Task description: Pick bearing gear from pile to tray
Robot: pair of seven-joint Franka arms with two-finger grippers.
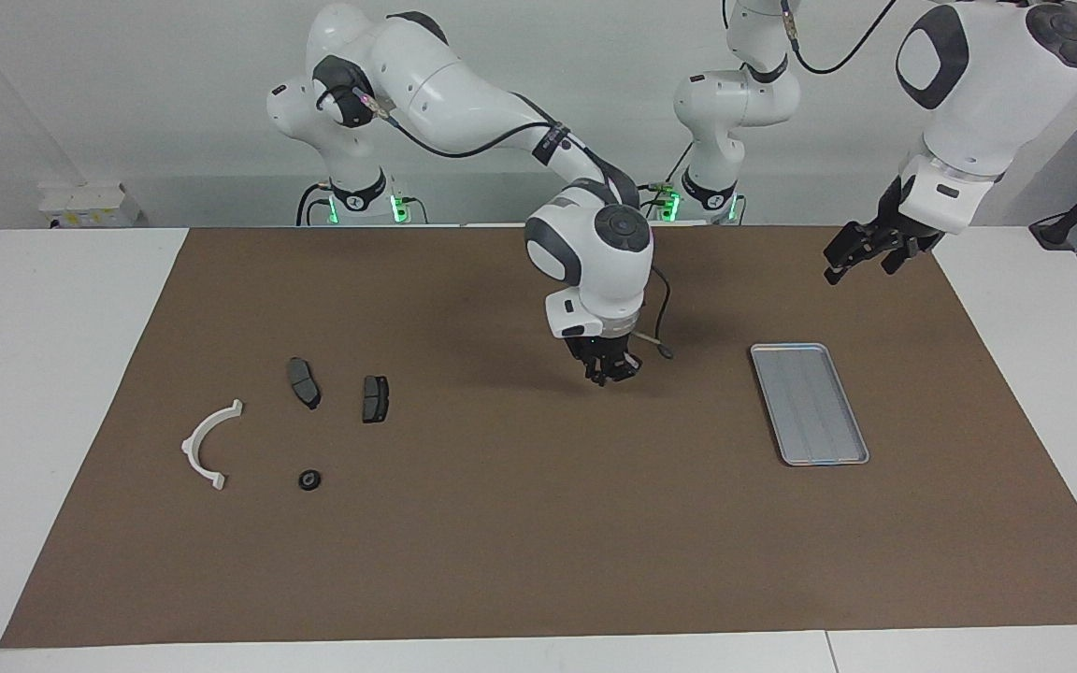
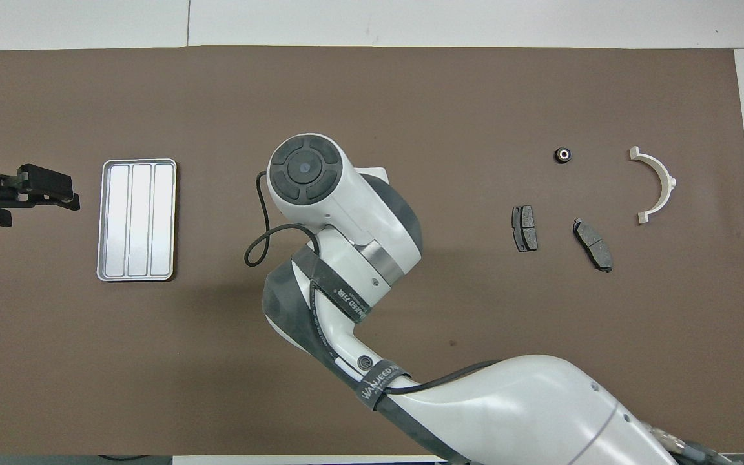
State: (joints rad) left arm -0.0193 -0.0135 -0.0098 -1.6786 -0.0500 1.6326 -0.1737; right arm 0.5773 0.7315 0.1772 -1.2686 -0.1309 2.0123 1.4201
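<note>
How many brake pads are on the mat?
2: brake pad lies nearer the white bracket; brake pad lies beside it, toward the tray. None seems hidden.

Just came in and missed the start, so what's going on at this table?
The right hand is shut and hangs over the bare mat between the parts and the tray; whether it holds anything cannot be seen. The tray looks empty. One small black round piece lies with two brake pads and a white bracket toward the right arm's end. The left hand waits open, raised beside the tray.
</note>
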